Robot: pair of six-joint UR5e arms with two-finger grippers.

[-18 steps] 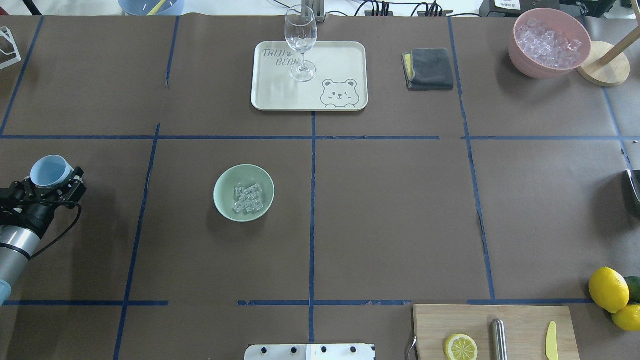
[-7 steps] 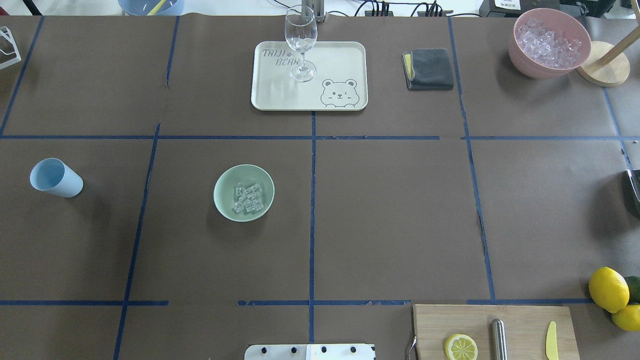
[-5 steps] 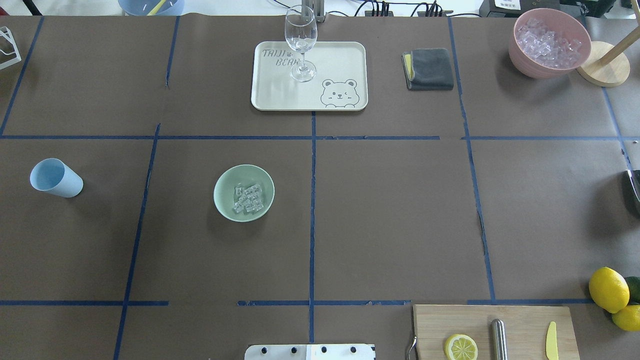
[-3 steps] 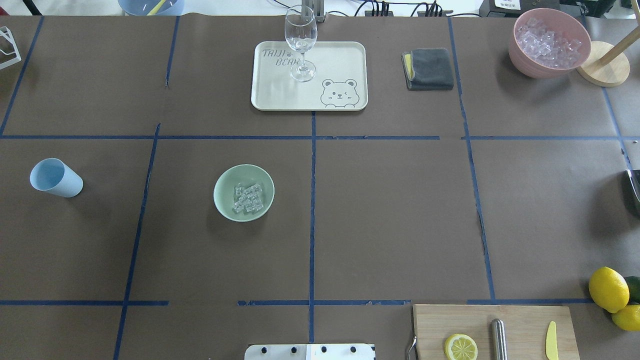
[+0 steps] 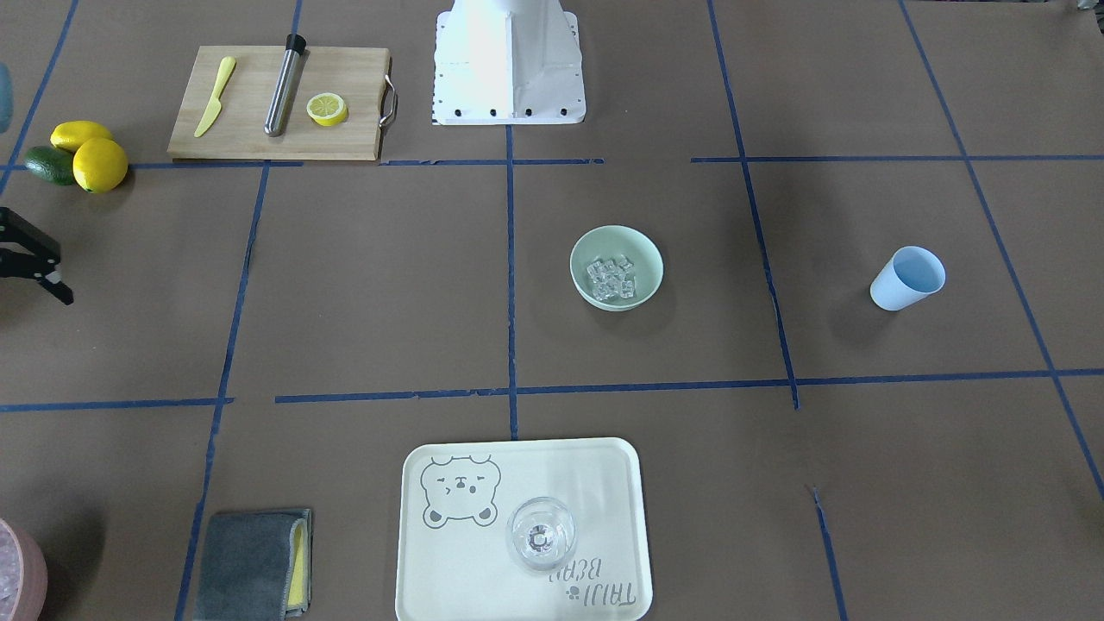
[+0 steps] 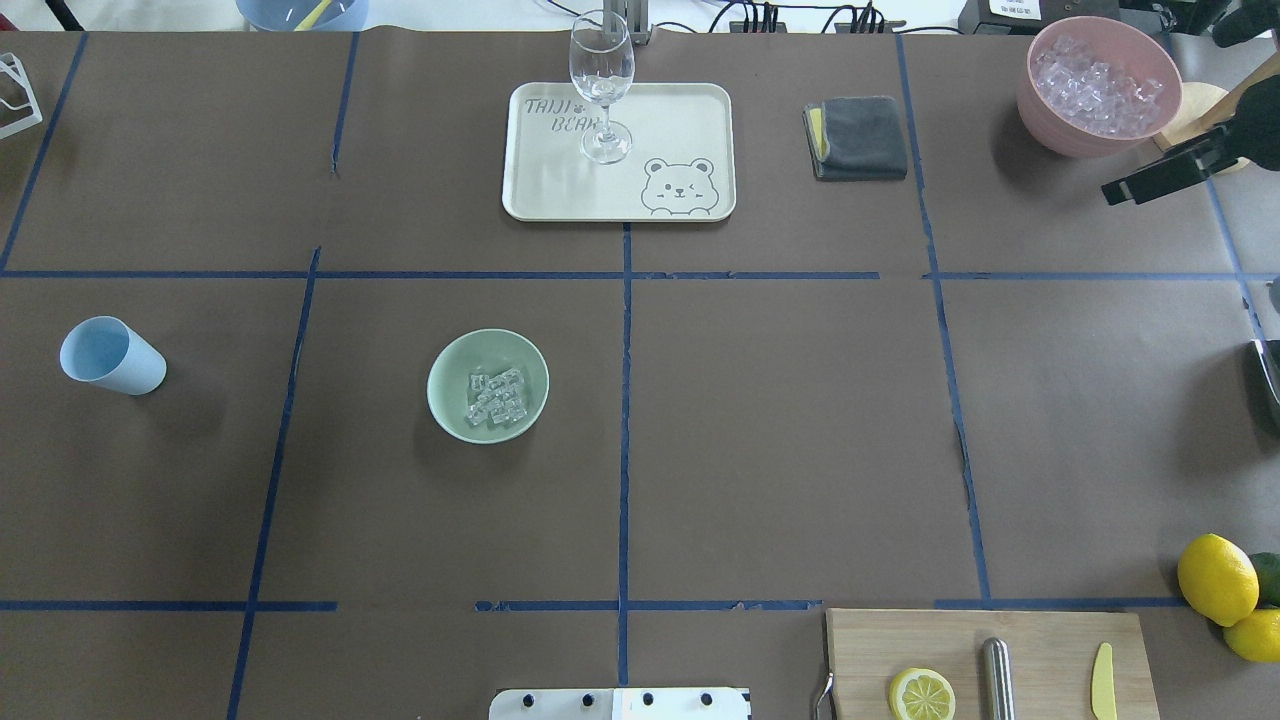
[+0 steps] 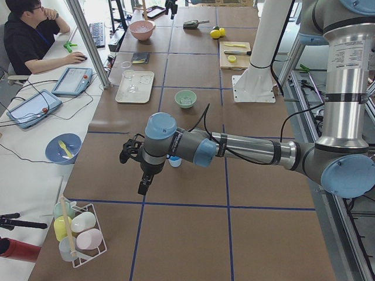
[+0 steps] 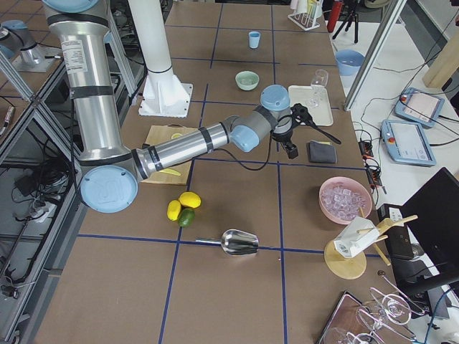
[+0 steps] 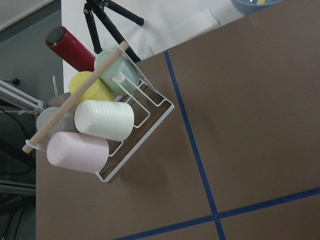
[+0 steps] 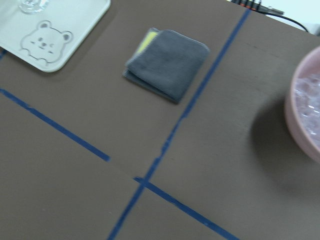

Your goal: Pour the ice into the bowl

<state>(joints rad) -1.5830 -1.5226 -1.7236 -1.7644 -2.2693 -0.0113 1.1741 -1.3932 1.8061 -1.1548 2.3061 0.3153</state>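
The mint-green bowl [image 6: 445, 385] stands left of the table's middle with several clear ice cubes [image 6: 497, 396] in it; it also shows in the front view [image 5: 649, 267]. A light blue cup [image 6: 110, 356] stands alone at the far left, empty. My left gripper [image 7: 132, 174] shows only in the left side view, raised just beyond the cup; it is open. My right gripper [image 8: 315, 145] hangs open and empty at the far right, one finger [image 6: 1150, 182] just in front of the pink bowl.
A pink bowl [image 6: 1035, 100] full of ice stands at the back right by a wooden stand. A wine glass [image 6: 601, 85] stands on a cream tray [image 6: 680, 120], a grey cloth [image 6: 858, 137] beside it. A cutting board [image 6: 1040, 650], lemons [image 6: 1217, 578] and a metal scoop [image 8: 240, 244] lie near the front right.
My left gripper let go of the blue cup and drew back out of the overhead view. My right gripper has just come into that view at the upper right.
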